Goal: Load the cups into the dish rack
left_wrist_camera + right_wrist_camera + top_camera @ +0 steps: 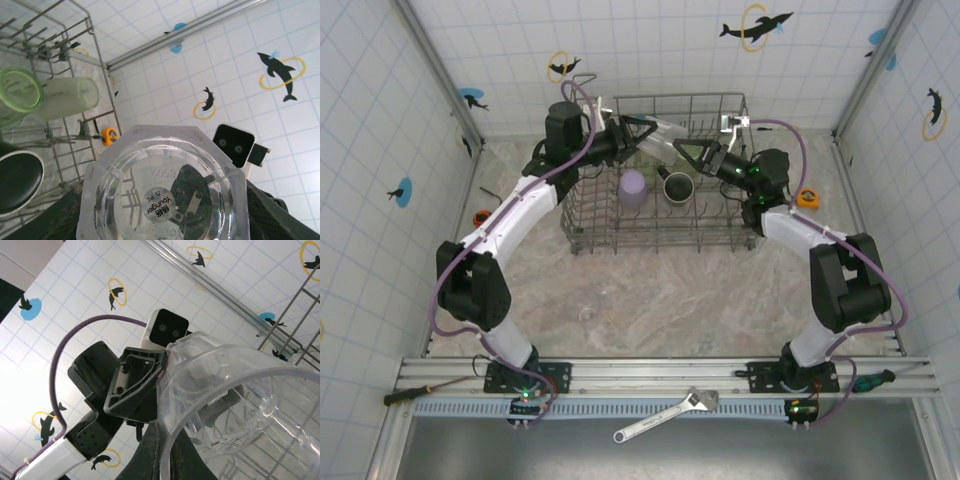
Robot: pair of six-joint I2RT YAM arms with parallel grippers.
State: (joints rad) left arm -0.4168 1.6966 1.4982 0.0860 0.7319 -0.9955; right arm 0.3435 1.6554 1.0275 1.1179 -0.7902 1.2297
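Clear cup (162,195) shows the left wrist its base sticker (161,206).

One wire rack (650,243) stood at twelve o'clock on the table. Five cups could be counted in all. There was one clear cup (660,132) at the rack's twelve o'clock edge. One purple cup (633,187) and one black mug (677,186) sat side by side inside it. The left wrist view showed two green cups (20,92), the second green cup (67,97) just beside the first. There were three tools: one wrench (665,415) at six o'clock and two screwdrivers, a dark-handled screwdriver (415,392) at eight o'clock and a green-handled screwdriver (872,379) at four o'clock. Two small orange things lay on the table, one orange thing (807,198) near three o'clock and another orange thing (480,216) at nine o'clock.
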